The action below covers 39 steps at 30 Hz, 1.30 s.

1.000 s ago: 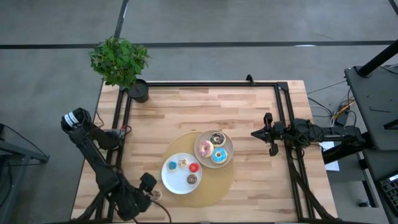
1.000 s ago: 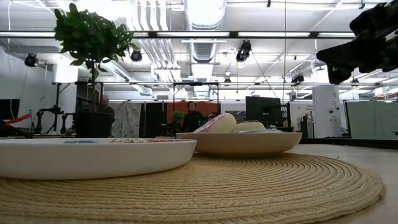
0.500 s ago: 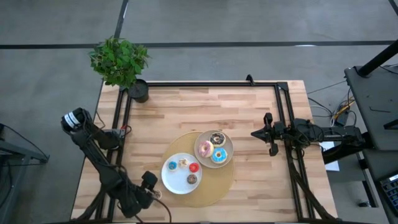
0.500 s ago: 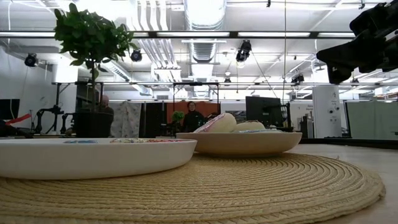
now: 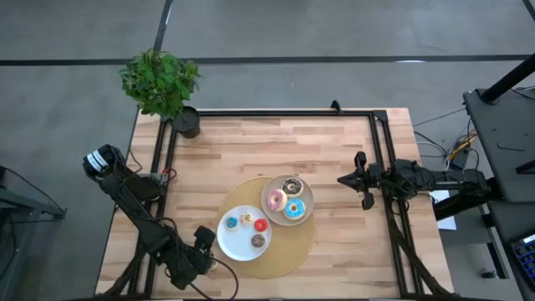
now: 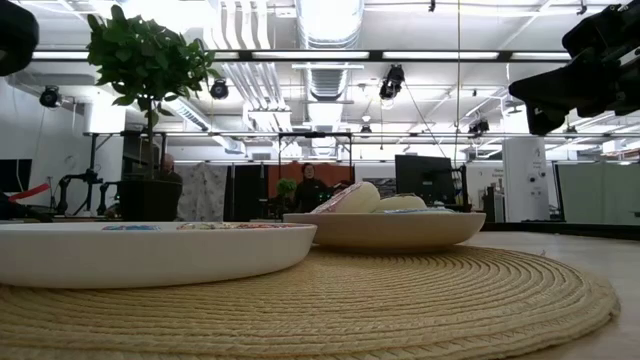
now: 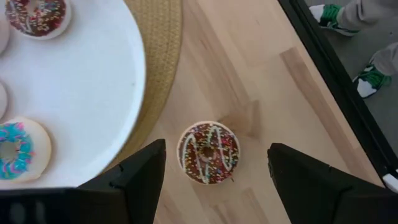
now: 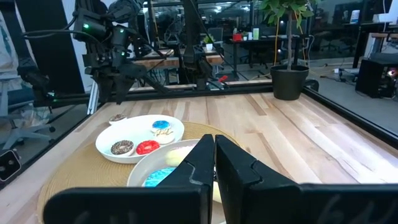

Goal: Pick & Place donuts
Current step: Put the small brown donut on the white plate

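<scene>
I see stray chocolate donut (image 7: 208,152) on bare worktop (image 7: 261,74), centred between open jaws of left gripper (image 7: 214,177), just off white plate (image 7: 93,93) at its 8 o'clock. Ring, no long axis. Left arm nearer; right gripper (image 5: 359,180) closed, parked at 3 o'clock.

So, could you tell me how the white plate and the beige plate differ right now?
The white plate is wider and shallower; the beige plate is smaller and deeper, more like a bowl. The white plate holds four mini donuts; the beige plate holds three larger donuts. Both are round and rest on the woven mat, rims touching or nearly so.
</scene>
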Tool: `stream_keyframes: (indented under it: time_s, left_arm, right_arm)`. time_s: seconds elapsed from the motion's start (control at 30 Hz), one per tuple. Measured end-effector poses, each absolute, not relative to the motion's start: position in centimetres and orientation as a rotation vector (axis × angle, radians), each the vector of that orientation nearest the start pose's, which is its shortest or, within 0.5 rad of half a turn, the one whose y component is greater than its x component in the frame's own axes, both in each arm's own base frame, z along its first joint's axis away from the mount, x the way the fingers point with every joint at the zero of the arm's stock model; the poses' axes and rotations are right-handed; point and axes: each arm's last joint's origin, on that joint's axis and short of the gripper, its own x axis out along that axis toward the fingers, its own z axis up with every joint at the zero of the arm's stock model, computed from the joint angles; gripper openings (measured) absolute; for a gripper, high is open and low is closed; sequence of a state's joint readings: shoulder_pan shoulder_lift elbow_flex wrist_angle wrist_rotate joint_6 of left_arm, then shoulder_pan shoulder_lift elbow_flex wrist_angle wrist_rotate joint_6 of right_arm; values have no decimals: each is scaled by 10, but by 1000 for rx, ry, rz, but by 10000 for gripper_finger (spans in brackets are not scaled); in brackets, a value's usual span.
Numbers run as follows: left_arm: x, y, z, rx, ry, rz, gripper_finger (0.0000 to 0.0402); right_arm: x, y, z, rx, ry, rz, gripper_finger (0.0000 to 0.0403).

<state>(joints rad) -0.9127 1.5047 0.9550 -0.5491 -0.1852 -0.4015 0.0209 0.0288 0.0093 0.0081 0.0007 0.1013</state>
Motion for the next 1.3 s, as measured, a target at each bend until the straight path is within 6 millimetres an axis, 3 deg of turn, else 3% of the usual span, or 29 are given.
stream_keyframes:
  time_s: [1.3]
  left_arm:
    - [193,-232,156,258,1184,-391,252]
  right_arm:
    - [99,2,165,97,12,20,9]
